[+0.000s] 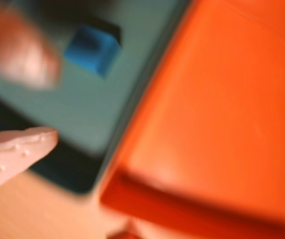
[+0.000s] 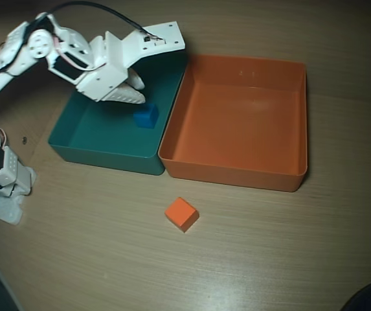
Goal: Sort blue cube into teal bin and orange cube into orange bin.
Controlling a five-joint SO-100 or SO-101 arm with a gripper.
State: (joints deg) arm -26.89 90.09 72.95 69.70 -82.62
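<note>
Roughly half done, by my reading: the blue cube [image 2: 146, 116] lies on the floor of the teal bin [image 2: 94, 133], near the wall shared with the orange bin [image 2: 237, 123], which holds nothing. The orange cube [image 2: 182, 214] sits on the table [image 2: 269, 246] in front of both bins, untouched. The gripper [image 2: 135, 91] hovers over the teal bin, jaws parted and empty (the wrist view shows the cube lying clear of the fingertips [image 1: 38, 139]). Count: two cubes, two bins, two arms

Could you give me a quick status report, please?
Gripper open, empty, above teal bin. Blue cube inside it. Orange cube on table, path clear.
</note>
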